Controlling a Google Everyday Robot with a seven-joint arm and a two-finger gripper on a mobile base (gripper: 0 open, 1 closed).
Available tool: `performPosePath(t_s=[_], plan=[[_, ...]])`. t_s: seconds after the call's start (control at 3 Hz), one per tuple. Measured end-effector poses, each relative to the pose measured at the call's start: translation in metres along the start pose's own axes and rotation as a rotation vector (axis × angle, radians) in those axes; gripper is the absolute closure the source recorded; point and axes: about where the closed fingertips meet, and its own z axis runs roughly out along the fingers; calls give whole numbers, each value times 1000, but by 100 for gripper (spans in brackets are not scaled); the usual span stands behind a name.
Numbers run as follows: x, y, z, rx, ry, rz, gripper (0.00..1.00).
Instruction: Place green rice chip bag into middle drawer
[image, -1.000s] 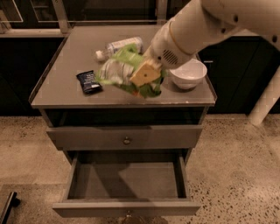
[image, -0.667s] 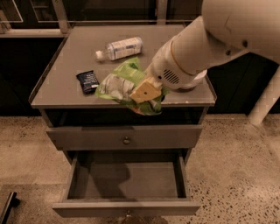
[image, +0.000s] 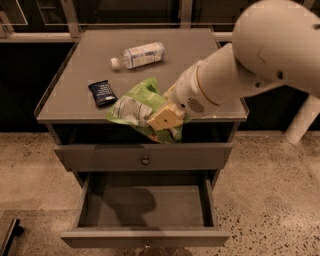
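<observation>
One claw (image: 167, 119), seemingly tight on bag (image: 132, 108)

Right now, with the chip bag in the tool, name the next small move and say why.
Probably carry it forward and down. The tool holds the green rice chip bag at the front edge of the cabinet top, above the closed drawer front; the open middle drawer sits lower and nearer the camera.

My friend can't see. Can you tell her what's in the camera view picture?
The robot's gripper holds the green rice chip bag over the front edge of the cabinet, above the open middle drawer. Behind it on top lie a clear bottle and a dark-blue wrapper.
</observation>
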Motion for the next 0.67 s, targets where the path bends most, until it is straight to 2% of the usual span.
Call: performPosePath(t_s=[0.33, 0.67], plan=[[43, 25, 28, -19, -94, 97, 100], [103, 57, 74, -64, -186, 226, 100]])
